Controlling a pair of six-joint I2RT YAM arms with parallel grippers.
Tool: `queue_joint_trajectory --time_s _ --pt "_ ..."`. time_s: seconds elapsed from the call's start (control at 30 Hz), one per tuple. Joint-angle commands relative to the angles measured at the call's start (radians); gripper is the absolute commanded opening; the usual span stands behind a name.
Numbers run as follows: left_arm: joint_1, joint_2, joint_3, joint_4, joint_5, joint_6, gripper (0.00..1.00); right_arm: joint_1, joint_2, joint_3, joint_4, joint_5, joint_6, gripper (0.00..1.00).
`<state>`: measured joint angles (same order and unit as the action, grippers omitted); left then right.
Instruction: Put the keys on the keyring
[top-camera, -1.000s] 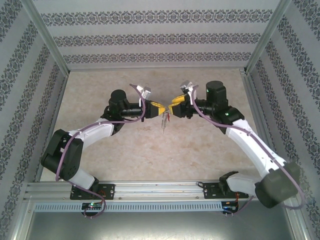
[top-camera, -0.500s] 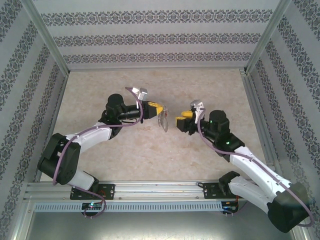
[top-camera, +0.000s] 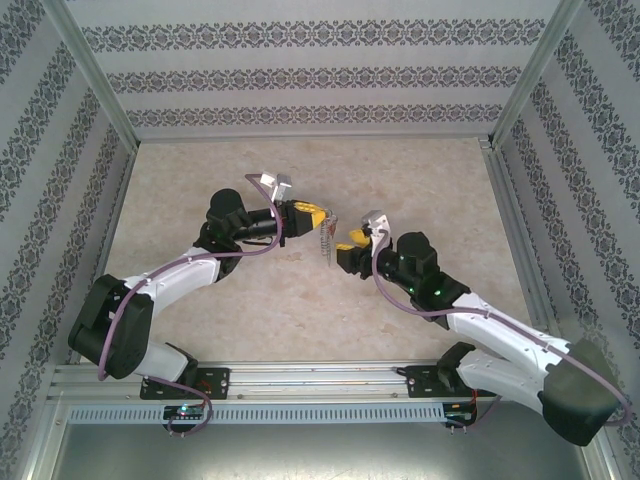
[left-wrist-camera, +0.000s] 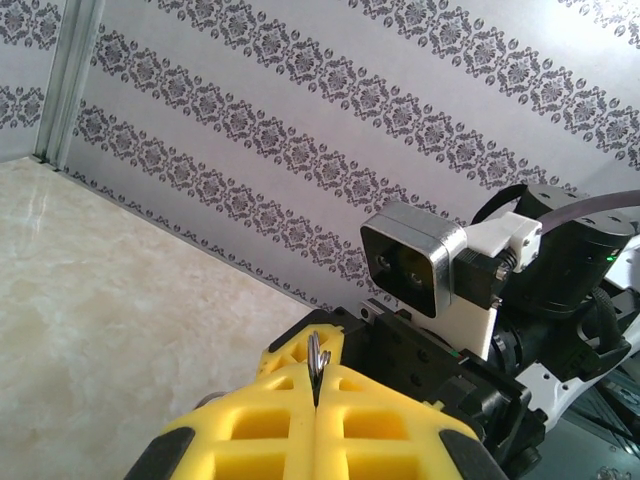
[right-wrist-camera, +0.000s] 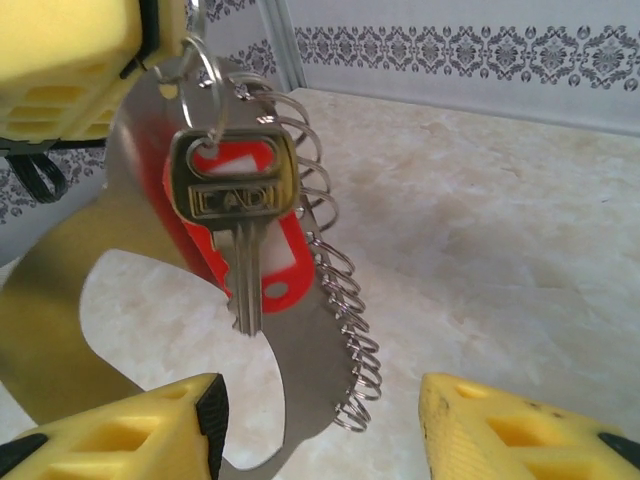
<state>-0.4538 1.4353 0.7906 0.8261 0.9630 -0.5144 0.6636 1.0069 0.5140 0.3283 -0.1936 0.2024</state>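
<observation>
The left gripper (top-camera: 320, 217) holds the keyring (right-wrist-camera: 135, 160), jaws pinching its top edge. A key (right-wrist-camera: 238, 225) with a red tag (right-wrist-camera: 285, 262) hangs by its clips. The right gripper (right-wrist-camera: 320, 420) sits just beside it, jaws spread.

High rear view, wrist close-ups share keyring (right-wrist-camera: 135, 190)

Beige marbled tabletop (top-camera: 300, 320), damask-striped walls (top-camera: 300, 60)

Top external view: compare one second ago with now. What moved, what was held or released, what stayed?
The right gripper drew back from the keyring toward the near edge, and its jaws now stand open. The left gripper stayed shut on the keyring, barely shifting, with the key hanging from it.
</observation>
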Motion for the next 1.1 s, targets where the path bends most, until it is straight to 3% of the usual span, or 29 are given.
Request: queue_joint_trajectory --time_s 0.0,0.33,0.47,0.83,0.97,1.07 --pt "-0.017 -0.024 0.010 0.048 -0.003 -0.007 0.00 0.019 0.028 0.063 0.062 0.029 -0.029 0.55" --pt "-0.028 -0.029 0.020 0.014 -0.001 0.008 0.00 0.028 0.109 0.125 0.080 0.036 -0.055 0.55" --pt "-0.031 -0.035 0.023 0.000 -0.004 0.015 0.00 0.028 0.116 0.127 0.071 0.039 -0.066 0.50" --pt "-0.032 -0.053 0.018 -0.018 -0.036 0.037 0.00 0.032 0.071 0.089 0.034 0.018 -0.079 0.11" --pt "-0.033 -0.051 0.016 -0.011 -0.048 0.038 0.00 0.037 0.062 0.087 0.023 0.004 -0.084 0.01" --pt "-0.033 -0.051 0.014 -0.006 -0.056 0.039 0.00 0.044 0.061 0.090 0.015 -0.003 -0.087 0.00"
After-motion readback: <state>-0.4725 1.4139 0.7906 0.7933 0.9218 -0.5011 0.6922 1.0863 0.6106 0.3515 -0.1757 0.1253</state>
